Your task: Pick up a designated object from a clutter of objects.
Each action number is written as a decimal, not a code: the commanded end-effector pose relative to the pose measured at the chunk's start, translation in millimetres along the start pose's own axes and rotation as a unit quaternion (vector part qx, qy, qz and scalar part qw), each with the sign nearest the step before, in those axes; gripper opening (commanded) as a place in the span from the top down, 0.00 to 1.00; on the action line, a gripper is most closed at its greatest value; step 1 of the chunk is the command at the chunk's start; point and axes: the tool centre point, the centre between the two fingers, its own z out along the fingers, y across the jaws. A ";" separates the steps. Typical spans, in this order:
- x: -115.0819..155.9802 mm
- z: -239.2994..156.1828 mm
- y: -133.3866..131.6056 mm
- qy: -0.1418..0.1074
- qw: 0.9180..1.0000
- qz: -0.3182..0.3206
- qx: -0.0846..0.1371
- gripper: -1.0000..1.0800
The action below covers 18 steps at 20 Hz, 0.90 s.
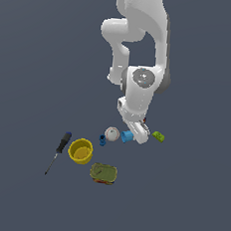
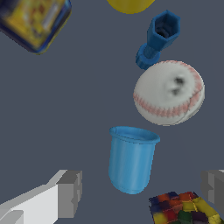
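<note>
Light-blue cup point(image 2: 131, 158) on side, between open end effector point(image 2: 142, 192) fingers

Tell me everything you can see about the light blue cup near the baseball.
The light blue cup looks like smooth plastic: a tapered cylinder with a flared rim, hollow mouth and rounded closed end. It lies on its side on the dark floor, mouth towards the baseball, a narrow gap apart. It sits between the open gripper's grey fingers, neither touching it. A multicoloured block lies close by its closed end.
</note>
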 end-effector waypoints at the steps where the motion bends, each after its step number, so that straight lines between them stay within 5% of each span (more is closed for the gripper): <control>1: -3.4 6.2 1.0 0.000 1.000 0.017 0.000 0.04; 18: -9.4 26.8 3.4 0.000 0.999 0.044 0.000 0.04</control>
